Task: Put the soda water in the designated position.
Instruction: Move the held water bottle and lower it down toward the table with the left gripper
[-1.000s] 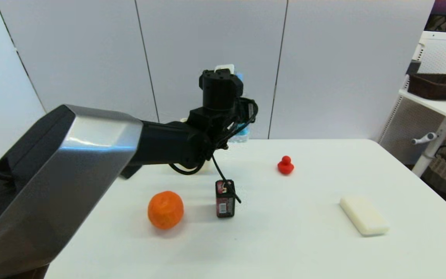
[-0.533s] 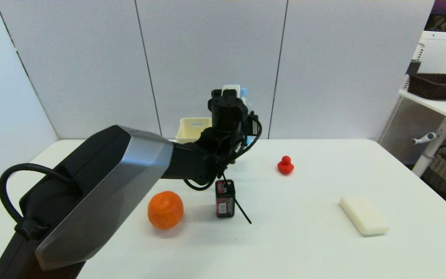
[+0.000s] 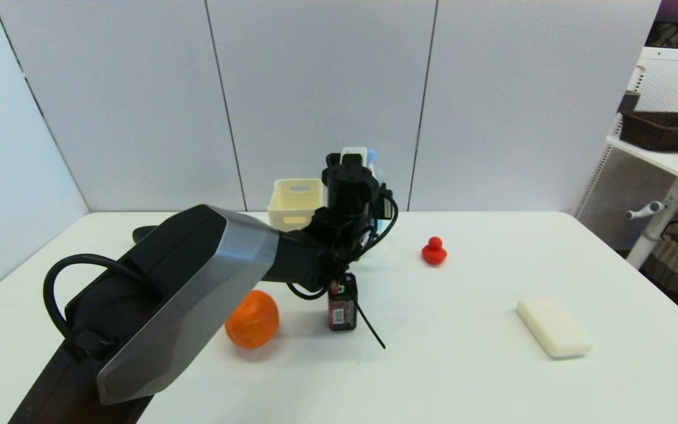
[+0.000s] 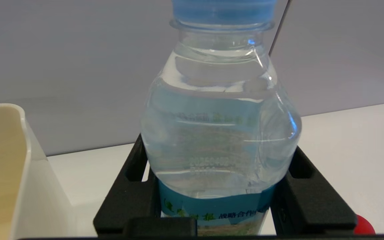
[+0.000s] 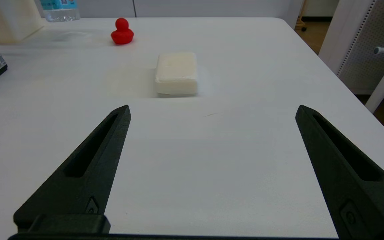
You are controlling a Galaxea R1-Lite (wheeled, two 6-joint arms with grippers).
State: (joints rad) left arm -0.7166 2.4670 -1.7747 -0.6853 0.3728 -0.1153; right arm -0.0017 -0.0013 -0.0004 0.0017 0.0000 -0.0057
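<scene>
The soda water (image 4: 221, 133), a clear bottle with a light-blue cap and blue label, stands upright between the black fingers (image 4: 135, 190) of my left gripper (image 4: 218, 150), which is shut on its lower body. In the head view the left gripper (image 3: 368, 176) is at the back middle of the table, just right of the cream bin, and only the soda water's cap (image 3: 372, 156) and slivers of its body show past the wrist. The bottle's base (image 5: 59, 10) looks down at the tabletop. My right gripper (image 5: 212, 108) hangs open and empty over bare table, short of the white block.
The cream bin (image 3: 295, 203) sits at the back, with its wall (image 4: 18, 173) close beside the bottle. A dark carton (image 3: 342, 306) and an orange (image 3: 252, 318) lie below my left arm. A red duck (image 3: 434, 251) and a white block (image 3: 554, 334) sit to the right.
My left arm has come down with the bottle in its grip, from high above the table to beside the bin. The other things have not moved.
</scene>
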